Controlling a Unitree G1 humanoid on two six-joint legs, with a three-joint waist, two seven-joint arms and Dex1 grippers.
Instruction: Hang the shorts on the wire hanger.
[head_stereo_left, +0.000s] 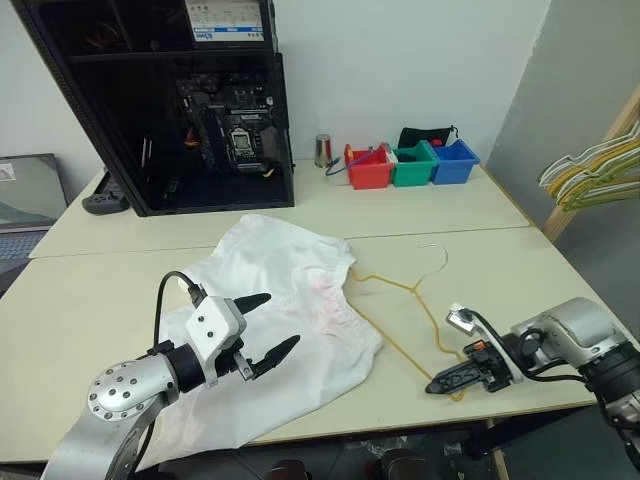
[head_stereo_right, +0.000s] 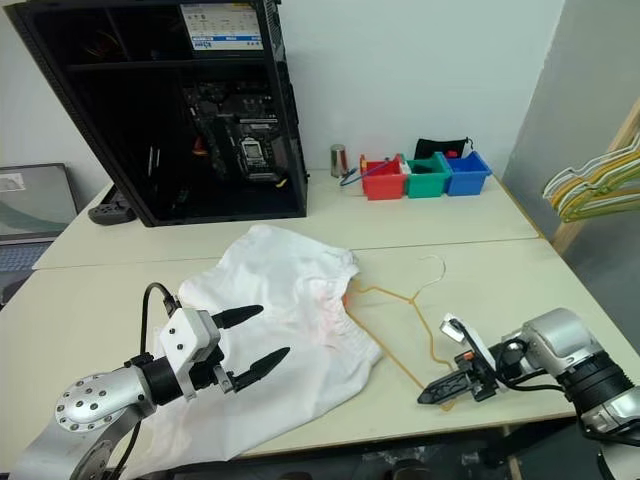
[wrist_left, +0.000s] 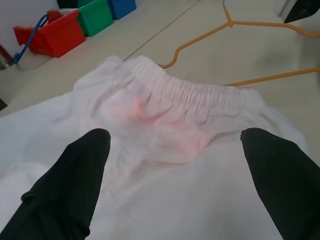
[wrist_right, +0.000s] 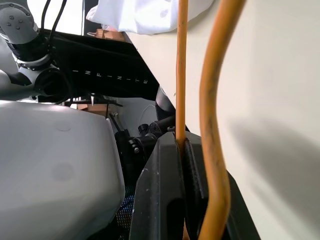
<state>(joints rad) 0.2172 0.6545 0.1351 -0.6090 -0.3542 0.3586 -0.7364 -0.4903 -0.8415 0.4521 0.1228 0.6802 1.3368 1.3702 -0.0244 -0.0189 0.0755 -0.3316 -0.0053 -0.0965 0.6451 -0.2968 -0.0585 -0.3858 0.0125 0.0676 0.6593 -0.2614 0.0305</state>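
From overhead we saw the shorts (head_stereo_left: 290, 300) spread on the table (head_stereo_left: 90, 290), our left gripper (head_stereo_left: 262, 332) spread above them; the right wrist view revealed our right gripper (head_stereo_left: 447, 381) pinching the wire hanger (head_stereo_left: 400, 285).

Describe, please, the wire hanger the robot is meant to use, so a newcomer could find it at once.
On the pale table, right of the white shorts, lies the wire hanger, flat, its near corner pinched in the shut right gripper. It is a single thin yellowish-tan wire triangle with a small hook, unlike the bunch of green, yellow and white hangers at the far right.
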